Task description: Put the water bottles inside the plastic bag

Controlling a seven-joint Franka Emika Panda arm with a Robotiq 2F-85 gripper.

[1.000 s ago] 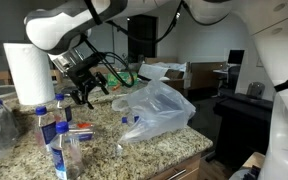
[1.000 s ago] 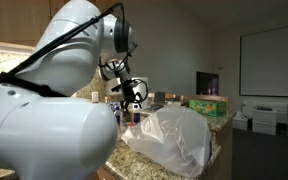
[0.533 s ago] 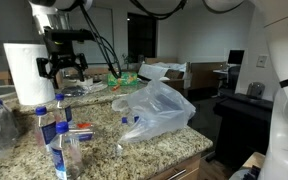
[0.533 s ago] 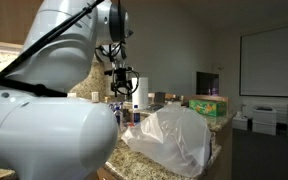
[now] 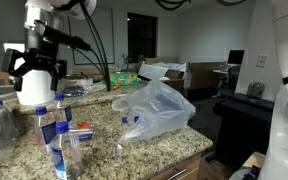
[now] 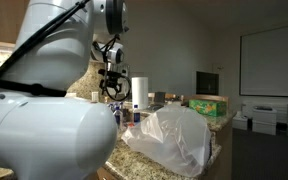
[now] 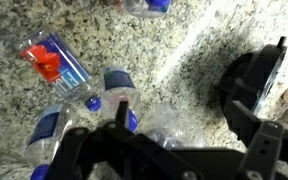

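Several water bottles with blue caps stand at the counter's near corner in an exterior view (image 5: 62, 135). In the wrist view, blue-capped bottles (image 7: 112, 84) lie below me on the granite. The plastic bag (image 5: 156, 108) lies crinkled at the counter's edge; it also shows in an exterior view (image 6: 176, 136). One bottle (image 5: 132, 122) shows at its mouth. My gripper (image 5: 39, 66) is open and empty. It hangs above the bottles, in front of the paper towel roll, well away from the bag. It also shows in an exterior view (image 6: 112, 86) and in the wrist view (image 7: 184, 115).
A white paper towel roll (image 5: 26, 90) stands behind the bottles. A clear bottle with a red label (image 7: 52, 62) lies beside the blue-capped ones. A green box (image 6: 210, 103) and clutter sit at the counter's far end. The counter edge runs close to the bag.
My gripper has swung away from the bag's side toward the bottle end of the counter and risen. It stayed open and empty. Bag and bottles have not moved.
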